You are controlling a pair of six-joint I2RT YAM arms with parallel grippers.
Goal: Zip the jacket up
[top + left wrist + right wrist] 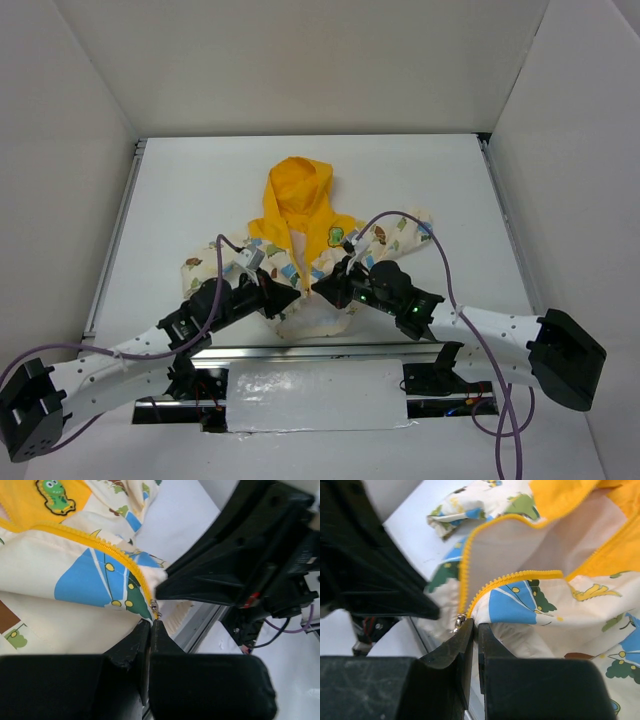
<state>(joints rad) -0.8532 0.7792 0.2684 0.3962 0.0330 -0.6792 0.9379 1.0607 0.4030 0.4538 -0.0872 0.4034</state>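
Note:
The jacket (300, 200) lies on the white table, yellow hood pointing away, front open at the bottom. My left gripper (292, 291) is at the hem's left zipper end and my right gripper (319, 288) at the right one, nearly touching. In the left wrist view the left gripper (151, 624) is shut on the lower end of the yellow zipper tape (120, 557), with a small metal piece (154, 604) just above its tips. In the right wrist view the right gripper (476, 626) is shut on the jacket's hem (520, 605) beside the silver slider (458, 623).
The table's metal front rail (300, 350) runs just under the hem, close to both grippers. White walls enclose the table on three sides. Purple cables (440, 260) loop over both arms. A white sheet (315, 395) lies between the arm bases.

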